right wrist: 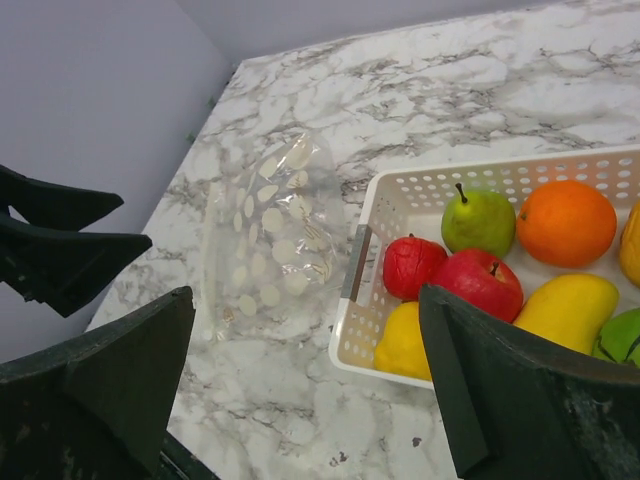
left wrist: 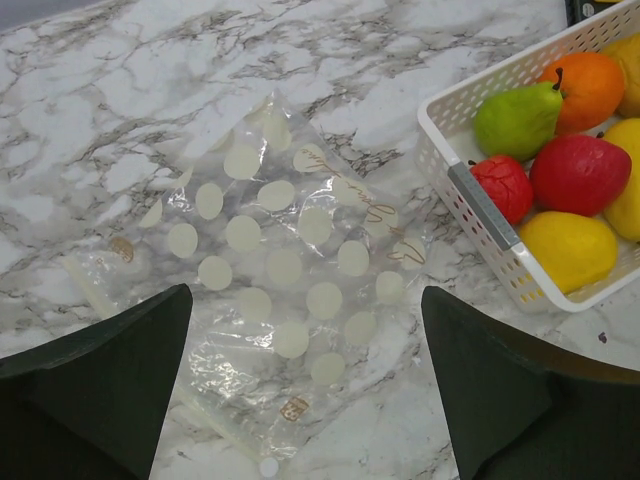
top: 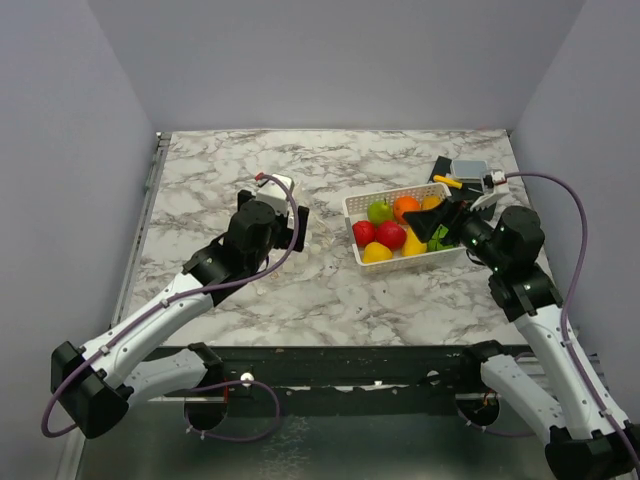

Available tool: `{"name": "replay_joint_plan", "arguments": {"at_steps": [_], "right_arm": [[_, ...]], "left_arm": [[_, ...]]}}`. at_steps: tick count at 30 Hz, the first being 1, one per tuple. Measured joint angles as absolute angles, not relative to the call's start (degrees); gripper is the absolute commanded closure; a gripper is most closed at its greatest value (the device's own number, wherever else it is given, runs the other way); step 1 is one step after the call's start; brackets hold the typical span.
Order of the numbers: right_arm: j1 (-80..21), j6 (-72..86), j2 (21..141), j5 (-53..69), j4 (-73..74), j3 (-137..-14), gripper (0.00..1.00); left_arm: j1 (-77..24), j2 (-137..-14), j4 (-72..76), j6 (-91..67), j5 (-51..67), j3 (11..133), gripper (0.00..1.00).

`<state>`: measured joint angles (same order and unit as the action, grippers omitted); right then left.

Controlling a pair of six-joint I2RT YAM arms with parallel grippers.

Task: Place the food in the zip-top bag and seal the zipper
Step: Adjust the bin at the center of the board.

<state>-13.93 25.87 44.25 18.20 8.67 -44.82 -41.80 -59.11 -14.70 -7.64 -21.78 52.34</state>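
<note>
Clear, crinkly plastic zip-top bag with pale dots lies flat on the marble tabletop, directly beneath your left claw, whose fingers are spread wide with nothing between them. Glossy red, yellow, orange and green toy fruits fill the white slotted plastic basket just right of that claw. It lies ahead of your right claw, likewise spread and empty.

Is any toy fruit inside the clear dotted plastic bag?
No, the clear dotted plastic bag lies flat and empty; the toy fruit sits in the white basket.
</note>
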Motion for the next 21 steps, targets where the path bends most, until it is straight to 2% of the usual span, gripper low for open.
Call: {"name": "replay_joint_plan", "arguments": {"at_steps": [16,21], "right_arm": [[-13.9,29.2,40.8,16.8,18.6,-47.4,0.00],[-13.9,29.8,39.0,19.1,18.5,-47.4,0.06]], "left_arm": [[-41.6,-54.3,-16.0,-11.0,-22.6,51.5,0.01],[-41.5,-53.0,-16.0,-11.5,-24.0,51.4,0.01]]}}
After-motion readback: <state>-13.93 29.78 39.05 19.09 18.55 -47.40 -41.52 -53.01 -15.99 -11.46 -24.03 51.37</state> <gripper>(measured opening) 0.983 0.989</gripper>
